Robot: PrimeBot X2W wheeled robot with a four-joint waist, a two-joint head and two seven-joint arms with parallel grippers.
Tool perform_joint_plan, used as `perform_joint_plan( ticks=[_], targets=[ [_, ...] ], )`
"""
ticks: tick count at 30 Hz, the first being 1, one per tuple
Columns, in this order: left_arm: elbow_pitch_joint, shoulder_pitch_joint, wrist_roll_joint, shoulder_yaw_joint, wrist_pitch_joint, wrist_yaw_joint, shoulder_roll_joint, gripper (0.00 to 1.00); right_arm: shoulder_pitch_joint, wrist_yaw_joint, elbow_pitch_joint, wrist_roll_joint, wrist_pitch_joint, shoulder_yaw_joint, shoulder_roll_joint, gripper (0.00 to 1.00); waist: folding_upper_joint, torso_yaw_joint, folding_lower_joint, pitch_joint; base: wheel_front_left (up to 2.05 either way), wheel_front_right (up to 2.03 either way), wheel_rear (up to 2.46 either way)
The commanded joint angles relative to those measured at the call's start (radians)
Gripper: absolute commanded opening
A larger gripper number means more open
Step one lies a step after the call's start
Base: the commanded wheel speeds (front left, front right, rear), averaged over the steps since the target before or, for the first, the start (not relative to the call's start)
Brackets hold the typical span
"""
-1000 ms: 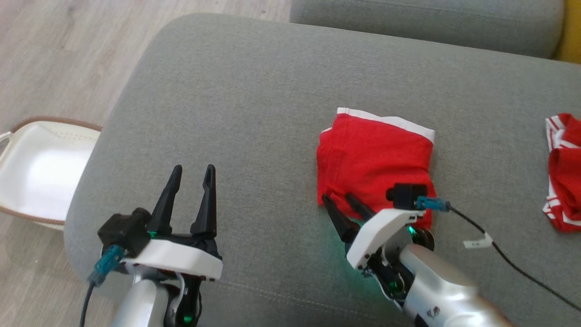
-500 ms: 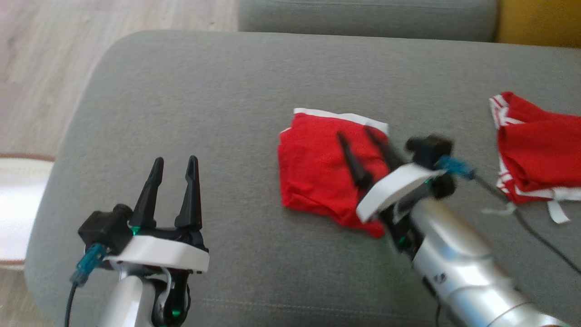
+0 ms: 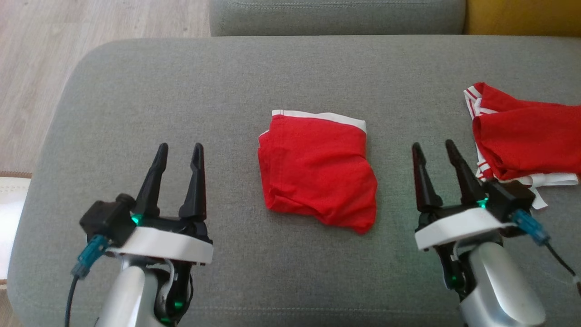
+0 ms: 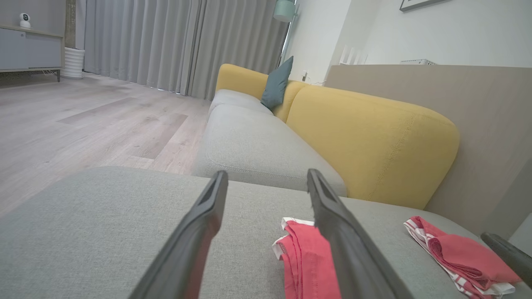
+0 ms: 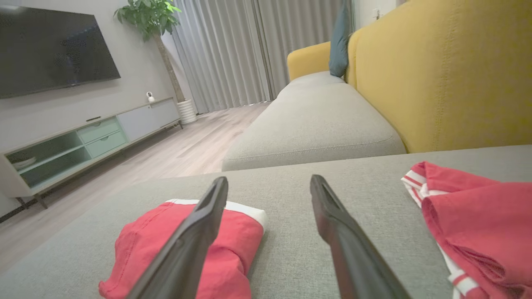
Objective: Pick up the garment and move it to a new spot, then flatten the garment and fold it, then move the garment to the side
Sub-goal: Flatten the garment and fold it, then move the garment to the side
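Observation:
A folded red garment (image 3: 317,175) with a white band along its far edge lies in the middle of the grey sofa cushion (image 3: 290,72). It also appears as the red garment (image 4: 305,259) in the left wrist view and the red garment (image 5: 166,245) in the right wrist view. My left gripper (image 3: 178,152) hovers open to its left, empty. On the garment's right my right gripper (image 3: 432,149) also stands open and empty, apart from the cloth.
A second red garment with white stripes (image 3: 522,131) lies crumpled at the cushion's right edge, close to my right gripper. A white basket (image 3: 9,218) peeks in at the left on the wooden floor (image 3: 68,27). A yellow sofa back (image 4: 365,137) rises behind.
My right gripper has lifted off the folded garment and swung right, clear of it. The camera has turned right, shifting the whole view. The left gripper stays open.

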Motion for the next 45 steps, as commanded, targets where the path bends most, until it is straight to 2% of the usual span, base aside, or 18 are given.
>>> perform_joint_plan(
  ticks=[1, 13, 23, 26, 34, 43, 44, 45],
  targets=[
    [-0.037, -0.043, 0.008, 0.024, -0.006, -0.005, 0.008, 1.00, -0.008, 0.007, -0.045, 0.002, -0.011, 0.014, 0.011, 1.00, 0.0000, 0.000, 0.0000, -0.001, 0.00, 0.00, 0.00],
    [-0.040, -0.020, -0.002, -0.003, -0.006, -0.001, 0.008, 1.00, 0.063, 0.007, -0.075, 0.006, 0.012, -0.009, 0.011, 1.00, 0.0000, 0.008, 0.0000, -0.007, 0.00, 0.00, 0.00],
    [-0.032, -0.035, -0.016, -0.020, -0.006, -0.005, 0.008, 1.00, 0.003, 0.007, -0.014, 0.077, 0.103, 0.032, 0.011, 1.00, 0.0000, 0.054, 0.0000, 0.046, 0.00, 0.00, 0.00],
    [-0.026, -0.049, -0.023, -0.030, -0.006, -0.008, 0.008, 1.00, -0.048, 0.007, 0.055, 0.131, 0.143, 0.051, 0.011, 1.00, 0.0000, 0.083, 0.0000, 0.071, 0.00, 0.00, 0.00],
    [-0.015, -0.068, -0.034, -0.040, -0.006, -0.008, 0.008, 1.00, -0.143, 0.007, 0.222, 0.181, 0.170, 0.094, 0.011, 1.00, 0.0000, 0.133, 0.0000, 0.106, 0.00, 0.00, 0.00],
    [-0.012, -0.079, -0.039, -0.046, -0.006, -0.006, 0.008, 1.00, -0.252, 0.007, 0.433, 0.146, 0.130, 0.126, 0.011, 1.00, 0.0000, 0.160, 0.0000, 0.130, 0.00, 0.00, 0.00],
    [-0.011, -0.079, -0.038, -0.045, -0.006, -0.005, 0.008, 1.00, -0.263, 0.007, 0.449, 0.137, 0.126, 0.134, 0.011, 0.58, 0.0000, 0.158, 0.0000, 0.131, 0.00, 0.00, 0.00],
    [-0.011, -0.079, -0.037, -0.043, -0.006, -0.005, 0.008, 1.00, -0.275, 0.007, 0.462, 0.123, 0.120, 0.145, 0.011, 0.00, 0.0000, 0.154, 0.0000, 0.132, 0.00, 0.00, 0.00]
  ],
)
